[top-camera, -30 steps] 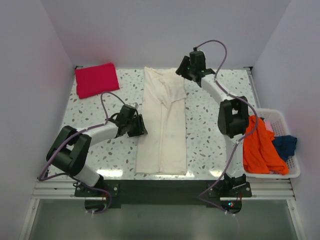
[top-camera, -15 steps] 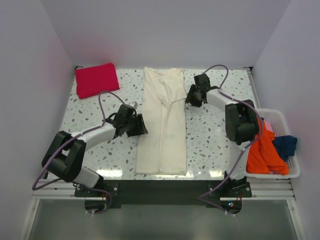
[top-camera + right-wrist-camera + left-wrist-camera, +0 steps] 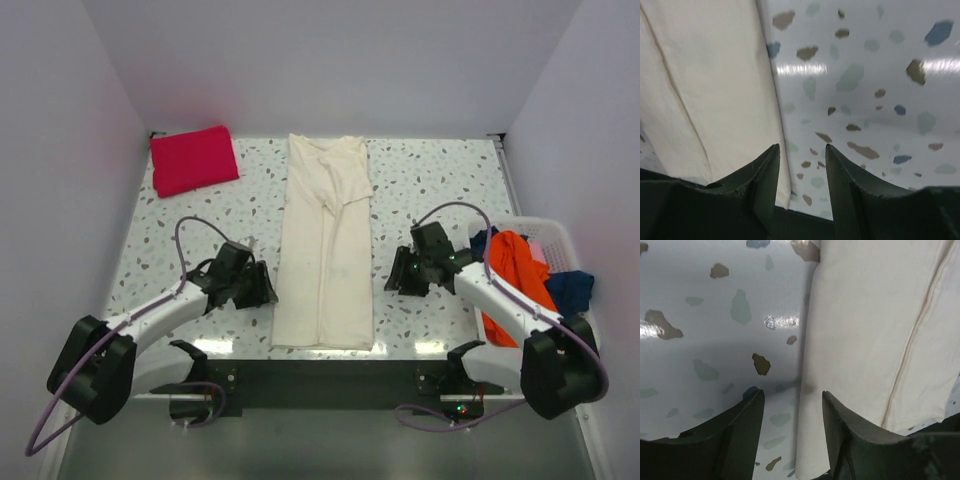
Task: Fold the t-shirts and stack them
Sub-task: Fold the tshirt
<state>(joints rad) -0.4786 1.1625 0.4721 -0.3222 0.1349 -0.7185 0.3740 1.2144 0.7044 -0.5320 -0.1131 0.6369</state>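
white basket [image 3: 548, 225] at rt edge — orange tee [image 3: 515, 282] + blue tee [image 3: 572, 290] inside.

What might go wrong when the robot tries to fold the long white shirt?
1. The open left gripper and right gripper sit at the edges of the flat cream t-shirt. They might pinch only the top layer, so the fold could slide apart.
2. The right arm lies beside the orange t-shirt draped over the basket rim, so it might snag it.
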